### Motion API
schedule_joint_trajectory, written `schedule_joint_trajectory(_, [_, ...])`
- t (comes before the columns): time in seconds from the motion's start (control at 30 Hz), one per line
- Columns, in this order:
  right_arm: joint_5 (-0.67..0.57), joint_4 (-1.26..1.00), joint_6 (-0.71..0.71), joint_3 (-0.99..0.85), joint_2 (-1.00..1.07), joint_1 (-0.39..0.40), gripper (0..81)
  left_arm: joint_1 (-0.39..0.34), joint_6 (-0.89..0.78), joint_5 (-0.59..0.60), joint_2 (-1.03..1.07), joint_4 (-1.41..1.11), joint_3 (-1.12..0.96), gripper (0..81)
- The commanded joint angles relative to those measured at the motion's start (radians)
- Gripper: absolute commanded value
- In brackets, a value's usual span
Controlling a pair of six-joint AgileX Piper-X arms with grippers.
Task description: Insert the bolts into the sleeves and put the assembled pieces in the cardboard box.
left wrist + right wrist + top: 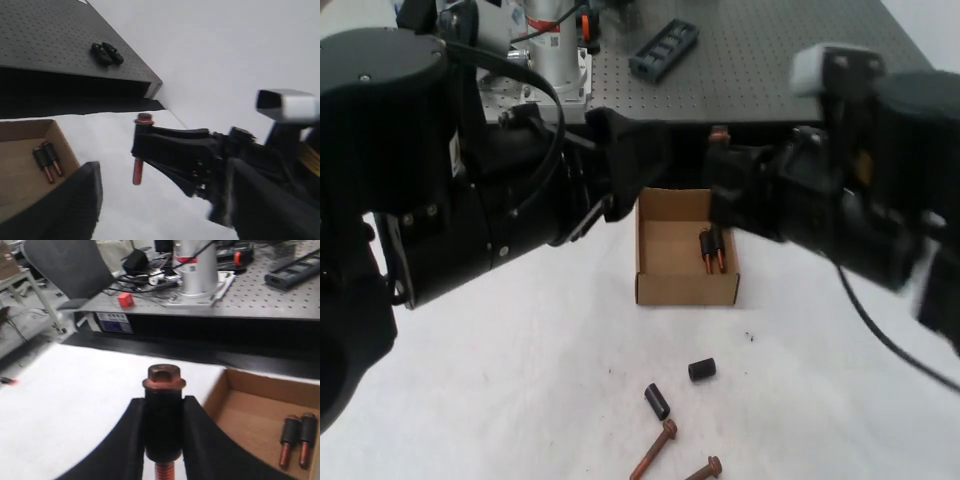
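Note:
My right gripper (164,415) is shut on a black sleeve (163,432) with a copper bolt (164,377) through it, held upright above the white cloth beside the cardboard box (685,290). From the left wrist view, that bolt (137,172) hangs below the right gripper (145,145). Two assembled pieces (712,250) lie in the box's right corner. My left gripper (625,175) hovers open just left of the box, holding nothing. Two loose sleeves (701,369) (657,401) and two loose bolts (655,450) (705,468) lie on the cloth in front.
Behind the cloth stands a raised dark perforated bench (770,60) with a black tray (663,48) and a silver post (555,45). Its front edge forms a dark step just behind the box. White cloth (500,380) lies open to the left front.

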Motion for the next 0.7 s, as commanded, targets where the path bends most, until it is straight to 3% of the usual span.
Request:
schedule_joint_trajectory(0.0, [0.01,0.06,-0.021,-0.134,0.167,-0.036,3.4,0.0,-0.001,-0.061,-0.007,-0.011,-0.004,47.5])
schedule_joint_trajectory(0.33, [0.119,0.413,-0.037,-0.634,0.645,-0.055,3.4,0.0,-0.001,-0.066,-0.007,-0.011,-0.004,38.0])
schedule_joint_trajectory(0.6, [0.119,0.575,-0.034,-0.748,0.775,-0.087,0.1,0.0,0.001,-0.066,-0.007,0.034,-0.004,38.0])
schedule_joint_trajectory(0.67, [0.126,0.589,-0.031,-0.747,0.782,-0.093,6.1,0.0,0.001,-0.066,-0.007,0.043,-0.004,38.0])
